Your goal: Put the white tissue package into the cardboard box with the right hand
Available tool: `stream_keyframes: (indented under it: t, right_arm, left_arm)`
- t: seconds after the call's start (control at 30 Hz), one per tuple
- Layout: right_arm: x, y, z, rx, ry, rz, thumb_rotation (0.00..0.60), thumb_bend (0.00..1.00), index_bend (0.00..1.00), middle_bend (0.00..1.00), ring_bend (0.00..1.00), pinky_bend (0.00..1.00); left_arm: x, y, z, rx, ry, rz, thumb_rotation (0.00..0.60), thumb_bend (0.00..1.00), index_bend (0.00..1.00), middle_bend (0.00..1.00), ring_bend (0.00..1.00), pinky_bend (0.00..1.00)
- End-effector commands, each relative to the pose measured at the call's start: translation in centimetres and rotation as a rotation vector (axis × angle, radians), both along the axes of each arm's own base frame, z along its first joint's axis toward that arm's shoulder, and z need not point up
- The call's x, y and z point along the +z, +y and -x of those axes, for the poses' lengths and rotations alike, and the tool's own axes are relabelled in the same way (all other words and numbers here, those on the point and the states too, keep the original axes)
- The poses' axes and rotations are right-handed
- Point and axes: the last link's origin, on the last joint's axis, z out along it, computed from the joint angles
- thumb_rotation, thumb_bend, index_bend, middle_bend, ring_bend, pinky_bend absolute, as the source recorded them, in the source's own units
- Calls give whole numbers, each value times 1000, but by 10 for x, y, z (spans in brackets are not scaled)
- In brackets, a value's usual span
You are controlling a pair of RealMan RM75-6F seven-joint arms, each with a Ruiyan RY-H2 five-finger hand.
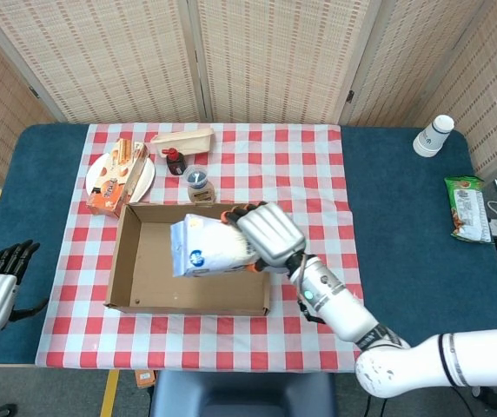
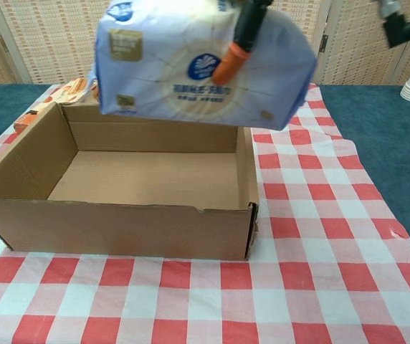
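My right hand point(image 1: 264, 236) grips the white tissue package point(image 1: 205, 248) and holds it in the air over the open cardboard box point(image 1: 137, 272). In the chest view the package point(image 2: 191, 68) hangs above the box's back half, with black orange-tipped fingers point(image 2: 235, 44) wrapped over its front. The box point(image 2: 119, 222) is empty inside. At the table's left front edge, off the cloth, my left hand point(image 1: 1, 282) hovers open with dark fingers spread.
Behind the box stand a plate point(image 1: 144, 181) with orange snack boxes point(image 1: 116, 178), a small dark bottle point(image 1: 174, 162), a jar point(image 1: 198, 181) and a tan tray point(image 1: 183, 139). A paper cup stack point(image 1: 434, 135) and a green snack bag point(image 1: 467, 208) lie at the far right.
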Motion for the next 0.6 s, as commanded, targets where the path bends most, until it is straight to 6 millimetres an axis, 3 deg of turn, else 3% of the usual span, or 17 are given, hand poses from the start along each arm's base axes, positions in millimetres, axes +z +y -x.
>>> stream_keyframes:
  t: [0.03,0.3,0.43,0.6]
  right_arm:
    - [-22,-3,-23,24,-25,-35,600,35,562,384,387,577]
    - [-72,-10,-28,7,29,-72,600,37,554,384,387,577]
    - [-87,-12,-26,-3,51,-77,600,36,546,384,387,576]
    - [-95,-13,-28,-29,26,-112,600,18,417,384,337,502]
  left_arm:
    - [0,0,0,-2,-1,0,600,196,0,0,0,68]
    - [4,-1,-1,-7,-15,-7,600,196,0,0,0,68]
    - [6,-1,0,-4,-26,-9,600,196,0,0,0,68]
    - [8,0,2,0,-36,-6,600,196,0,0,0,68]
